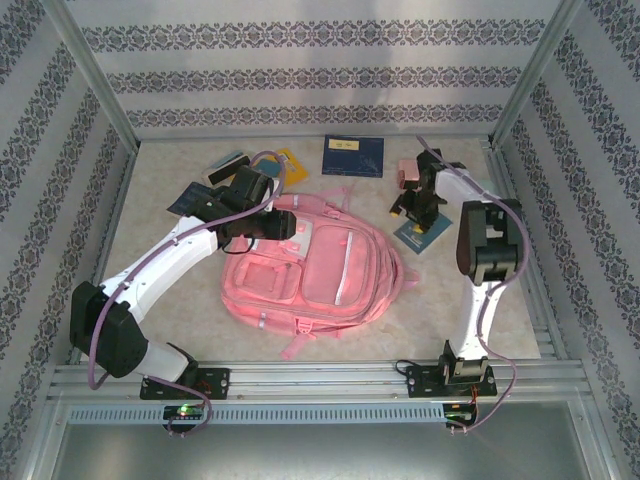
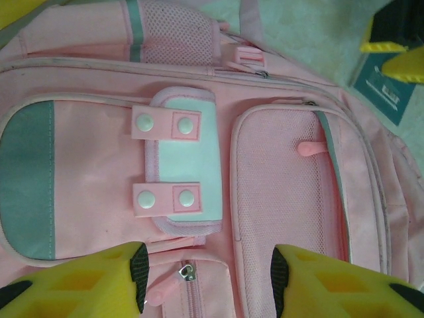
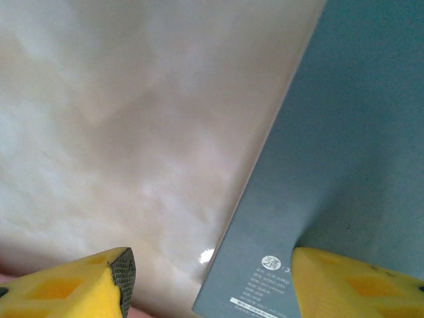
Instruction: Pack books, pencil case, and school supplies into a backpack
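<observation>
Low down, right gripper (image 3: 212, 271) straddles teal book (image 3: 351, 132) edge.

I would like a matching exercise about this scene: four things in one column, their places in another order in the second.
1 backpack
2 navy book
3 teal book
4 left gripper

A far side of the table
B partly under the right gripper
C middle of the table
D above the backpack's front

Pairs: 1-C, 2-A, 3-B, 4-D
</observation>
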Controlling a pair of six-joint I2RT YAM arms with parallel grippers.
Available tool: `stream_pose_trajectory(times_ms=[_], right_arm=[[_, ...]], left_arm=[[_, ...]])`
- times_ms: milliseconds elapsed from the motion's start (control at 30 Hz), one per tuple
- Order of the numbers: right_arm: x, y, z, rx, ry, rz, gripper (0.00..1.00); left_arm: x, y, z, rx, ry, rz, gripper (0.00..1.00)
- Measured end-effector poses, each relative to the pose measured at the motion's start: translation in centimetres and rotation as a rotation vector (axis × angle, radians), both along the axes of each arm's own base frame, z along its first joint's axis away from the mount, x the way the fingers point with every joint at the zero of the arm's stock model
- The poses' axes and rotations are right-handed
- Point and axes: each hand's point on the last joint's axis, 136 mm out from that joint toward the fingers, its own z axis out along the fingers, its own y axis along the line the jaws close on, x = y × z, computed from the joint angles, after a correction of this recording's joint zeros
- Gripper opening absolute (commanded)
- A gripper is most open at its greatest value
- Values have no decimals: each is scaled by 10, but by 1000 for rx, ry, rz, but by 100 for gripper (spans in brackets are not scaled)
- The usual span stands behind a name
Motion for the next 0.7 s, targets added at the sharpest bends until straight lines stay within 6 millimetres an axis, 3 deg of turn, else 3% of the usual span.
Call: stream_pose_trajectory(times_ms=[200,300,433,533,633,700], right_arm=[[-72,-3,1,27,57,-116,64],[-86,-6,12,20,52,-126,67],[-61,-20,40,7,-48,-109,73],[-22,-43,56,-28,-115,-96,77],[19,-65,53,-72,-145,-61,81],[31,-73,42,-89,-129,-33,85]], left_arm=[[1,-7,1,-34,9,-11,53],[1,-11,-7,-41,39,-14,51],[1,-16,-18,-50,82,-24,50],[0,-18,-20,-53,93,-30,50],[1,-18,-19,-53,91,-30,50],[0,-18,-20,-52,92,-30,51]])
